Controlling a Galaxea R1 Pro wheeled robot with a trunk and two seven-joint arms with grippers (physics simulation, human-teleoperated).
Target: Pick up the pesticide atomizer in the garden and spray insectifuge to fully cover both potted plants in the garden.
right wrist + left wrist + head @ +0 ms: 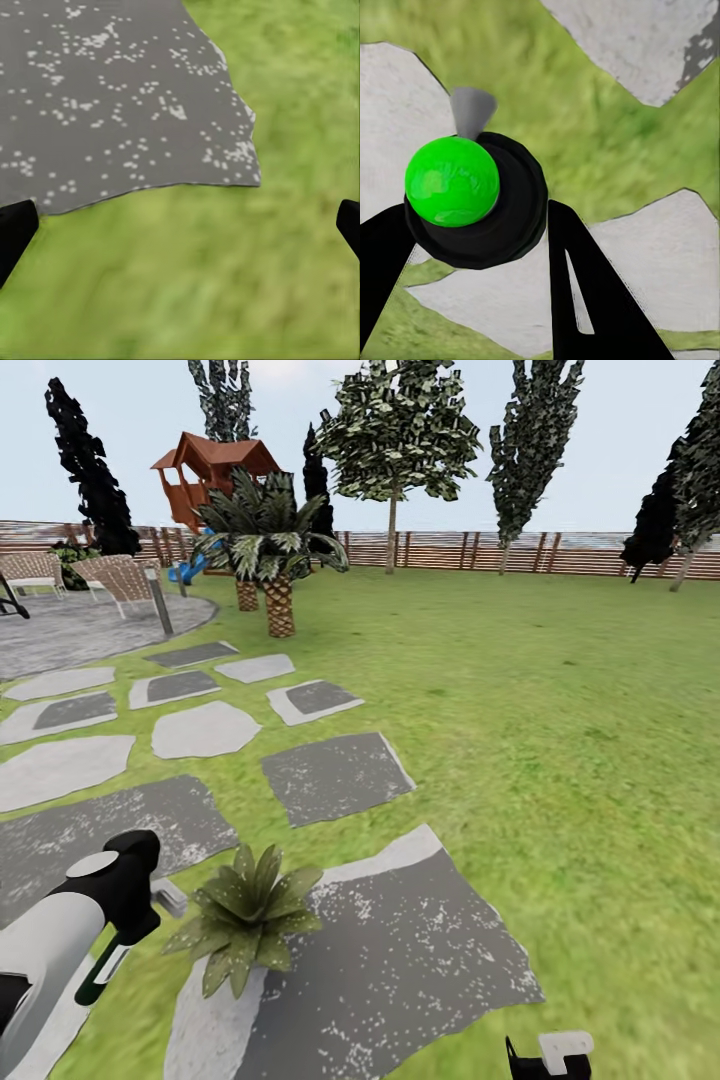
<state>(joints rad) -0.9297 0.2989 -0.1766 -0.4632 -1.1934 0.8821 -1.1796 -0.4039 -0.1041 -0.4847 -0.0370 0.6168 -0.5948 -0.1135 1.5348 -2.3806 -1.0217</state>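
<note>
The left gripper (480, 247) has its black fingers (592, 292) pinching the pesticide atomizer (472, 199), green cap between them. In the head view, that arm reaches in low beside a potted plant (245, 925) at a stepping stone's (400, 960) left edge. The right gripper's (180, 229) fingers are spread wide over lawn (187, 300).

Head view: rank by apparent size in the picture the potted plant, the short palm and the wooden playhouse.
1. Short palm, largest as it looks.
2. Potted plant, slightly smaller, but it sits far nearer the camera, so true size is unsure.
3. Wooden playhouse, smallest visible area, far off and partly hidden behind the palm.
</note>
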